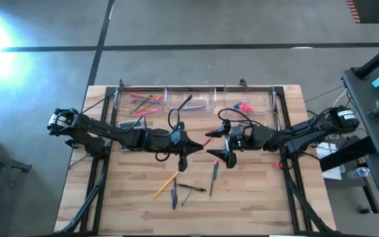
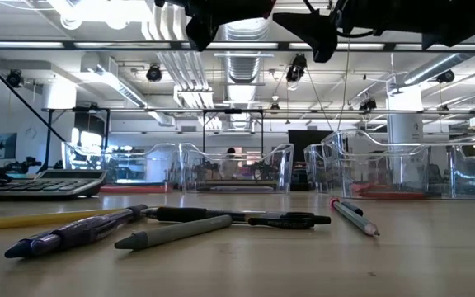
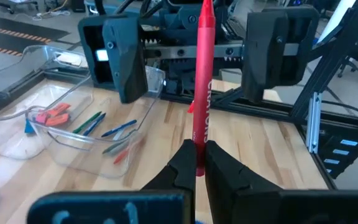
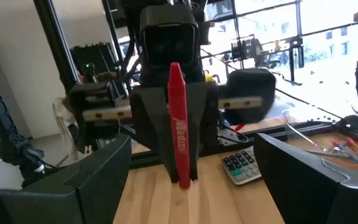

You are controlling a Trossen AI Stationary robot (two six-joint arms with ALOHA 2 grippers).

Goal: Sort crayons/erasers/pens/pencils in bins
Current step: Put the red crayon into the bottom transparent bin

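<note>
Clearly, the left gripper (image 3: 196, 163) pinches a red crayon (image 3: 202, 87) upright, facing the right gripper (image 4: 191, 180), whose fingers stand spread. For a clean handover, the right should probably close around the crayon's free upper half, squarely, before the left lets go.

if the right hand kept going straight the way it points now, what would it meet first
Most likely the red crayon pinched upright in the left hand, which faces the open right hand across the table's middle. Depth is hard to judge, but nothing else shows between them.

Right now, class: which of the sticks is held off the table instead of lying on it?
The red crayon. The left gripper pinches its lower end, holding it upright opposite the open right gripper; every other stick lies flat on the table or in bins.
</note>
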